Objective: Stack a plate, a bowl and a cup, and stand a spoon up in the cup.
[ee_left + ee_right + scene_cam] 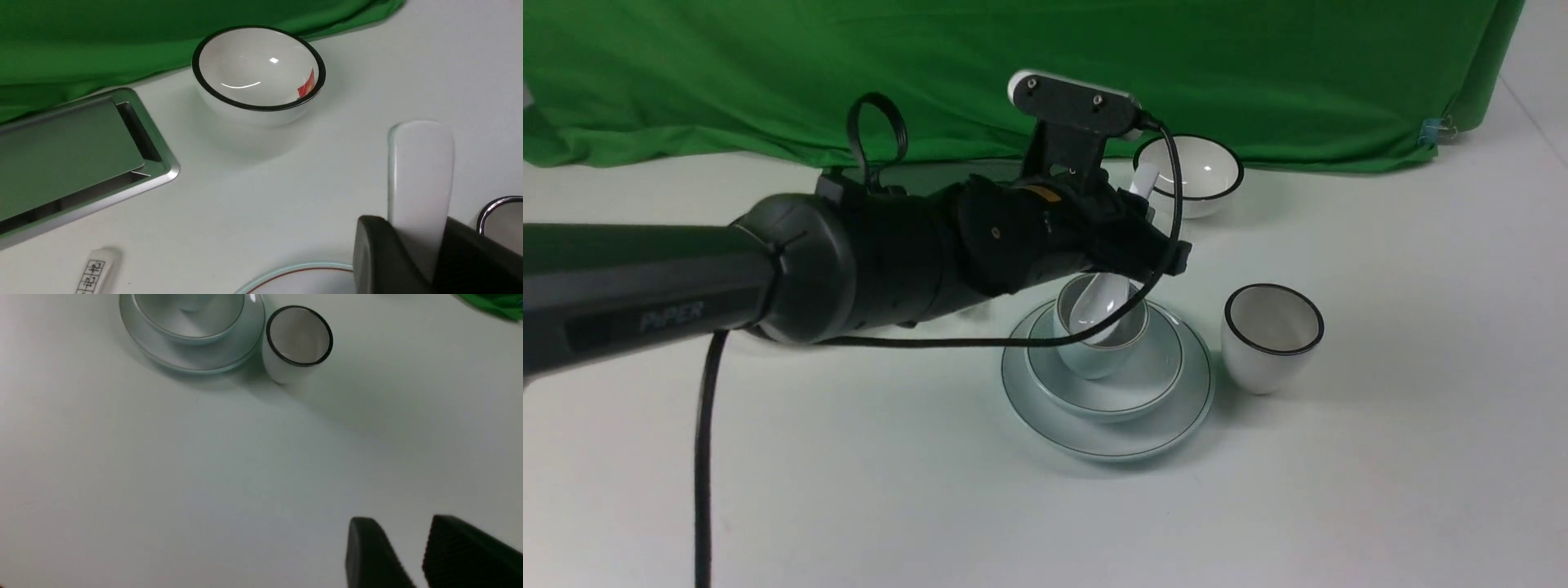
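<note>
The plate (1176,408) lies on the table with the bowl (1152,371) on it and the cup (1094,359) standing in the bowl. The white spoon (1094,306) has its scoop inside the cup, and its handle rises steeply towards the back. My left gripper (1145,241) is opening around the spoon's handle (421,171) just above the cup, whose brown-lined rim (294,272) shows in the left wrist view. My right gripper (404,531) is open and empty over bare table, well away from the stack (249,339). It does not show in the front view.
A white black-rimmed cup (1272,336) stands close to the right of the plate. A small black-rimmed bowl (1188,174) sits at the back by the green cloth. A small printed-handle spoon (94,273) and a metal hatch (81,155) lie behind my left arm.
</note>
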